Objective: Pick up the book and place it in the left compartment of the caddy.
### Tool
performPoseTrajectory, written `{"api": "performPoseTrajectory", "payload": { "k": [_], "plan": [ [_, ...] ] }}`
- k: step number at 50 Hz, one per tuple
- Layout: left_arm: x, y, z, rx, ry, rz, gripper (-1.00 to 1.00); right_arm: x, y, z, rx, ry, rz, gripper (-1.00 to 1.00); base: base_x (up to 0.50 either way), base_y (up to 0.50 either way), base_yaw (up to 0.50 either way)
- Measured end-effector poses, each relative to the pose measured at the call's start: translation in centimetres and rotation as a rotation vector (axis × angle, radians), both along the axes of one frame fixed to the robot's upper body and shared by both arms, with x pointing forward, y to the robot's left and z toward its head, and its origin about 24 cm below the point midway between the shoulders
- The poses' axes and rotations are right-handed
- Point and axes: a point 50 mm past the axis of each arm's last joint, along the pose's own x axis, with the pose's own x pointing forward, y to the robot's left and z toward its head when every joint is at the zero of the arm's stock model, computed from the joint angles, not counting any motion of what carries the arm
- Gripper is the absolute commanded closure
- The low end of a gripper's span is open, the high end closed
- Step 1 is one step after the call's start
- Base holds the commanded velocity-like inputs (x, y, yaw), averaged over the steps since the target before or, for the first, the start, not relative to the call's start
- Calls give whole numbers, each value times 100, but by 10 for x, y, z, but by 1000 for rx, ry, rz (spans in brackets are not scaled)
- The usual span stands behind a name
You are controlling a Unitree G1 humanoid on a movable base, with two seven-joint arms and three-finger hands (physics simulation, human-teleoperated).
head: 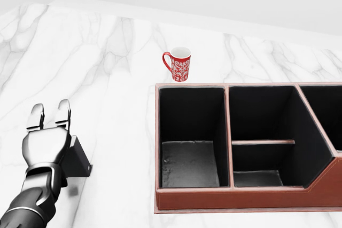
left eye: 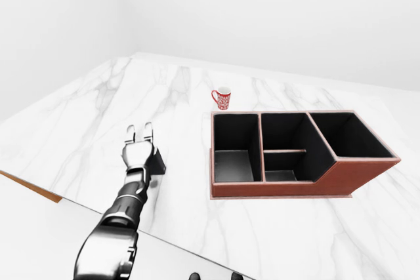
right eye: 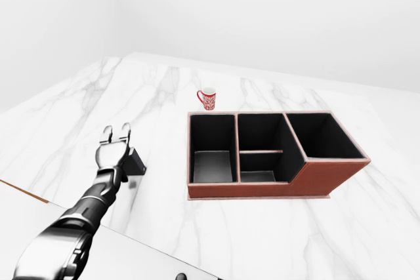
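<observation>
A small black book [head: 76, 159] lies on the white marble table, left of the caddy, with my left hand [head: 51, 111] over its left part and hiding that side. The fingers [head: 64, 109] point straight up the head view, and none curls round the book, so the hand is open. The red-brown caddy [head: 235, 198] with black inside stands at the right; its left compartment [head: 191, 156] holds nothing. My right hand does not show.
A red patterned mug [head: 180, 64] stands just above the caddy's top-left corner. The caddy's middle section has a low divider [head: 263, 142]. The table's near edge [left eye: 39, 192] runs diagonally across the left-eye view's lower left.
</observation>
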Motion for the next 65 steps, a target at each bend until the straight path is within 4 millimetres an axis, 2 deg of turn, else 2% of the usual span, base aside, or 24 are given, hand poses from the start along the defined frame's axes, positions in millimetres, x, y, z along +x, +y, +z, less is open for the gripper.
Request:
{"api": "performPoseTrajectory", "payload": {
  "k": [15,16,18,19,20,27,39,65],
  "plan": [
    [-3,-2,-8,3,47,-3,-100,0,0,0,-1,0,1,-100,0,0,0],
    [-3,-2,-8,3,47,-3,-58,0,0,0,-1,1,2,-100,0,0,0],
    [-2,-2,-8,4,48,-3,-2,1,0,-1,0,2,3,-100,0,0,0],
    [-1,-2,-6,16,44,-5,-2,1,0,-1,1,3,3,-100,0,0,0],
    [0,-2,-4,22,40,-6,100,1,0,-1,1,3,4,-100,0,0,0],
    [5,1,4,71,28,-26,100,1,0,-1,1,4,4,-100,0,0,0],
    [2,1,-1,97,56,-39,100,1,1,-1,-2,4,5,-100,0,0,0],
    [1,4,5,58,-14,-21,100,2,1,-2,-8,12,9,-100,0,0,0]
  ]
}}
